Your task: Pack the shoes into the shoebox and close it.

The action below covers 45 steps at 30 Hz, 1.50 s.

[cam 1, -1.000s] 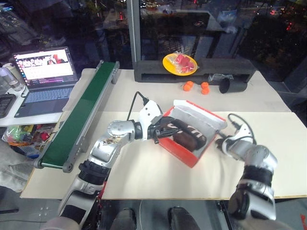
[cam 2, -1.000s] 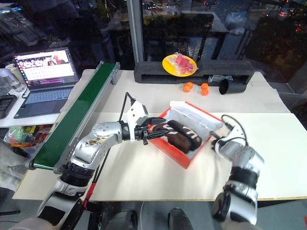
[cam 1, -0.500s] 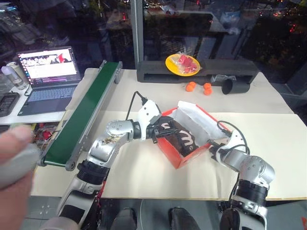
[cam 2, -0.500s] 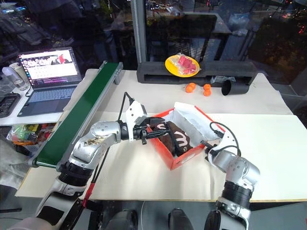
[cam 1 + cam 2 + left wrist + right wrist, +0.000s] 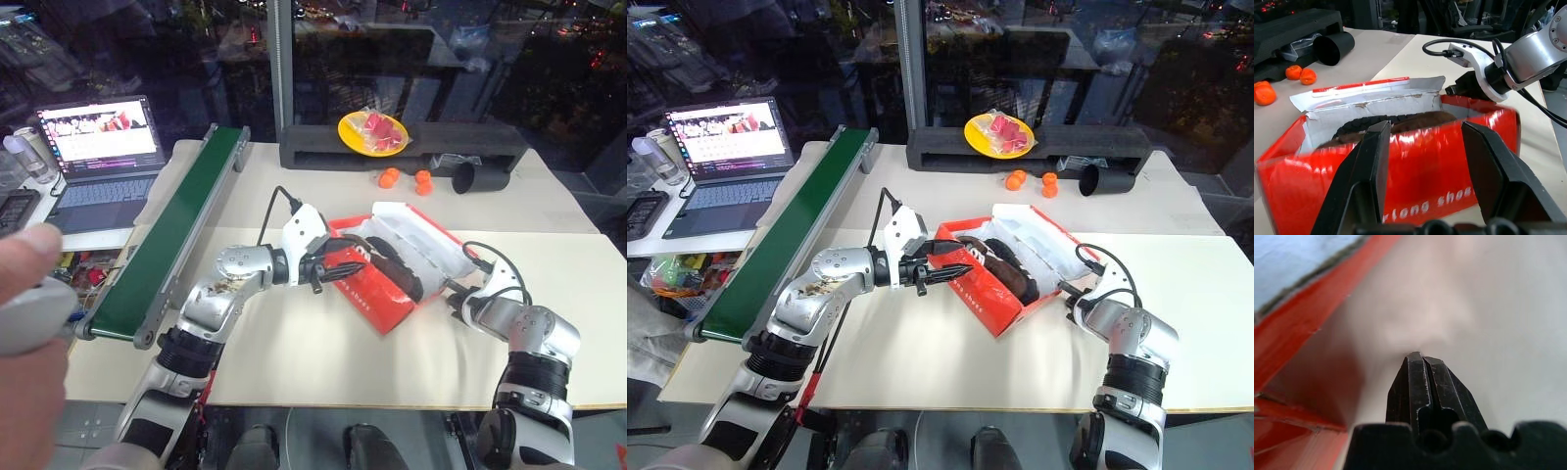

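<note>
two dark brown shoes (image 5: 1004, 266) lie inside the shoebox (image 5: 988, 290), which sits in the middle of the pale counter (image 5: 921, 362). the box is red-orange outside and white inside. its lid (image 5: 1043, 235) stands open on the far side.

the left gripper (image 5: 955, 271) is at the near left wall of the shoebox. its jaws are apart. in the left wrist view the two black fingers (image 5: 1369, 171) stand in front of the red wall, and you cannot tell for sure if they touch it.

the right gripper (image 5: 1425, 363) is at the right end of the shoebox, low by the counter. its jaws are pressed together with nothing between them.

a green conveyor belt (image 5: 784, 240) runs along the left side. a laptop (image 5: 720, 157) is open beyond it. far back are a yellow plate (image 5: 997, 132), four small orange fruits (image 5: 1031, 180) and a black cup (image 5: 1102, 178) lying on its side. a person's hand (image 5: 29, 313) is at the left edge.
</note>
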Tool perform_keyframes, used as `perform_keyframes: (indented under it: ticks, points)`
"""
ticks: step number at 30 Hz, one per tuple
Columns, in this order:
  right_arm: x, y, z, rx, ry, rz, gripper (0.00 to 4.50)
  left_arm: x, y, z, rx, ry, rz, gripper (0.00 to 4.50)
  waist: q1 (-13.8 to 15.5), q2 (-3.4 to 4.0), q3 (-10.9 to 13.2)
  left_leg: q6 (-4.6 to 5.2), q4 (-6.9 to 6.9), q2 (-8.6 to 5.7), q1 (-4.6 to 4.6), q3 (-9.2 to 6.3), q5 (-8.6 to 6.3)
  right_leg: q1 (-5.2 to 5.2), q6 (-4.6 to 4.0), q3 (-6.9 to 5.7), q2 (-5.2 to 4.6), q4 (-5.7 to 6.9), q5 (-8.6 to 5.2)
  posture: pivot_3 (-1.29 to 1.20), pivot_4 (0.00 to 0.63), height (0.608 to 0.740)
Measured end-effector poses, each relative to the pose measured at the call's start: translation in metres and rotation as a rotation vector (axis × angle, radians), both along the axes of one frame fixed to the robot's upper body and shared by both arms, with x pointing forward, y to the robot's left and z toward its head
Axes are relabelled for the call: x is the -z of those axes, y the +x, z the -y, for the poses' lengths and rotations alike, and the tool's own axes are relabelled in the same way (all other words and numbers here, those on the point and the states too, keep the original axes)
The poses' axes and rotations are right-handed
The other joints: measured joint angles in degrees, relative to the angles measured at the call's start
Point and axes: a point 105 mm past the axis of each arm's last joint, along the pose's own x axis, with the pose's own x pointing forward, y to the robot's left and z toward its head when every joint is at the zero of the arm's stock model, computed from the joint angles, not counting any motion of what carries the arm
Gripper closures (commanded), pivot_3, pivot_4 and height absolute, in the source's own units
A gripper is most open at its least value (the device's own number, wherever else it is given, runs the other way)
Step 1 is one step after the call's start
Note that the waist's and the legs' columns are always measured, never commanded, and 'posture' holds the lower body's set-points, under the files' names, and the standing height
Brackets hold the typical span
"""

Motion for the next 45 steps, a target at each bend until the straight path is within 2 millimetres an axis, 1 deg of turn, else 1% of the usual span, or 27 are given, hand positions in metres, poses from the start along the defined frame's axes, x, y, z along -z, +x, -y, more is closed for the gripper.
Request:
perform_keyframes:
  ticks: [3,5,9,13,15,17,19,21,23,24,26,28,32,33,38,40,43,45]
  points:
    - [-0.003,-0.002,-0.012,-0.074,-0.008,-0.021,4.49,0.000,0.000,0.000,-0.001,0.000,0.000,2.05,0.13,0.00,0.00,0.00,0.00,-0.01,-0.03,0.00,0.00,-0.03,0.00,0.00,-0.01,0.00,0.00,0.00,0.150,0.719]
    - [-0.006,-0.005,-0.016,-0.100,-0.017,-0.032,4.49,0.000,0.000,0.000,-0.001,0.000,0.000,2.05,0.19,0.01,0.01,0.00,0.00,-0.02,-0.08,0.00,0.00,-0.09,0.00,0.00,-0.03,0.00,0.00,0.00,0.150,0.719]
    - [-0.029,-0.009,-0.024,-0.161,-0.052,0.001,4.49,0.000,0.000,0.000,-0.001,-0.001,0.000,2.05,0.23,0.04,0.03,0.00,-0.02,-0.01,-0.18,-0.01,0.00,-0.20,0.01,-0.01,-0.01,0.01,-0.01,0.00,0.150,0.719]
    - [-0.048,-0.016,-0.037,-0.246,-0.053,0.030,4.49,0.000,0.000,0.000,-0.001,-0.001,-0.001,2.05,0.21,0.04,0.03,0.00,-0.02,-0.01,-0.21,-0.01,0.00,-0.25,0.01,-0.01,-0.01,0.03,-0.01,0.00,0.150,0.719]
    - [-0.054,-0.020,-0.043,-0.286,-0.055,0.035,4.49,0.001,0.000,0.000,-0.002,-0.002,-0.003,2.05,0.18,0.04,0.03,0.00,-0.02,-0.01,-0.22,-0.01,0.00,-0.25,0.00,-0.01,-0.01,0.03,-0.01,0.00,0.150,0.719]
    - [-0.059,-0.023,-0.043,-0.309,-0.063,0.039,4.49,0.001,0.000,0.001,-0.002,-0.006,-0.004,2.05,0.24,0.04,0.03,0.00,-0.02,-0.02,-0.23,-0.01,0.00,-0.26,0.00,-0.01,-0.02,0.03,-0.01,0.00,0.150,0.719]
    - [-0.062,-0.024,-0.036,-0.296,-0.076,0.039,4.49,0.001,0.000,0.002,-0.002,-0.010,-0.005,2.05,0.29,0.04,0.03,0.00,-0.02,-0.02,-0.25,-0.01,0.00,-0.26,0.01,-0.01,-0.03,0.01,-0.01,0.00,0.150,0.719]
    - [-0.056,-0.022,-0.021,-0.221,-0.049,0.007,4.49,0.000,-0.001,0.004,-0.001,-0.020,-0.007,2.05,0.44,0.03,0.03,0.00,-0.01,-0.03,-0.25,0.00,0.00,-0.26,0.01,-0.02,-0.04,0.00,-0.01,0.00,0.150,0.719]
    - [-0.044,-0.018,0.000,-0.099,0.020,-0.026,4.49,0.000,-0.001,0.006,0.001,-0.030,-0.009,2.05,0.55,0.03,0.03,0.00,-0.01,-0.07,-0.25,0.02,0.00,-0.26,0.01,-0.01,-0.06,0.00,0.00,0.00,0.150,0.719]
    - [-0.036,-0.017,0.006,-0.064,0.037,-0.044,4.49,0.000,-0.001,0.006,-0.001,-0.031,-0.010,2.05,0.53,0.03,0.03,0.00,-0.01,-0.05,-0.25,0.02,0.00,-0.26,0.01,-0.01,-0.04,-0.01,0.00,0.00,0.150,0.719]
    - [-0.026,-0.013,0.010,-0.027,0.097,-0.063,4.49,0.000,-0.001,0.006,-0.005,-0.033,-0.011,2.05,0.40,0.04,0.04,0.00,-0.02,-0.06,-0.29,0.02,0.00,-0.32,0.01,0.01,-0.04,0.01,0.00,0.00,0.150,0.719]
    - [-0.015,-0.003,0.017,0.044,0.183,-0.060,4.49,0.000,-0.002,0.008,0.000,-0.039,-0.012,2.05,0.10,0.06,0.05,0.00,-0.02,-0.06,-0.30,0.05,0.00,-0.36,0.00,0.03,-0.04,0.03,0.00,0.00,0.150,0.719]
    - [-0.006,0.013,0.023,0.118,0.286,-0.035,4.49,0.000,-0.001,0.007,0.000,-0.040,-0.011,2.05,0.00,0.09,0.07,0.00,-0.03,-0.07,-0.30,0.06,0.01,-0.36,0.01,0.05,-0.03,0.02,0.01,0.00,0.150,0.719]
    - [-0.007,0.022,0.025,0.155,0.342,-0.002,4.49,0.000,-0.001,0.008,0.000,-0.041,-0.012,2.05,0.01,0.10,0.08,0.00,-0.03,-0.07,-0.29,0.08,0.01,-0.34,0.01,0.06,-0.04,0.01,0.01,0.00,0.150,0.719]
    - [-0.014,0.046,0.033,0.282,0.519,0.120,4.49,0.000,-0.001,0.008,0.001,-0.043,-0.014,2.05,0.10,0.08,0.11,0.01,-0.06,-0.08,-0.32,0.07,0.01,-0.32,0.02,0.05,-0.04,-0.07,0.00,0.00,0.150,0.719]
    - [-0.014,0.050,0.035,0.312,0.562,0.151,4.49,0.000,-0.001,0.009,0.002,-0.043,-0.014,2.05,0.11,0.08,0.11,0.01,-0.06,-0.08,-0.35,0.07,0.00,-0.32,0.02,0.05,-0.04,-0.11,0.00,0.00,0.150,0.719]
    - [-0.005,0.049,0.037,0.346,0.577,0.149,4.49,0.000,0.000,0.008,0.002,-0.041,-0.014,2.05,0.08,0.08,0.11,0.00,-0.06,-0.10,-0.38,0.07,0.00,-0.32,0.03,0.05,-0.06,-0.13,0.00,0.00,0.150,0.719]
    - [-0.001,0.049,0.034,0.349,0.590,0.150,4.49,0.000,0.001,0.008,0.002,-0.038,-0.015,2.05,0.05,0.07,0.11,0.00,-0.06,-0.10,-0.38,0.07,0.00,-0.32,0.03,0.05,-0.06,-0.13,0.00,0.00,0.150,0.719]
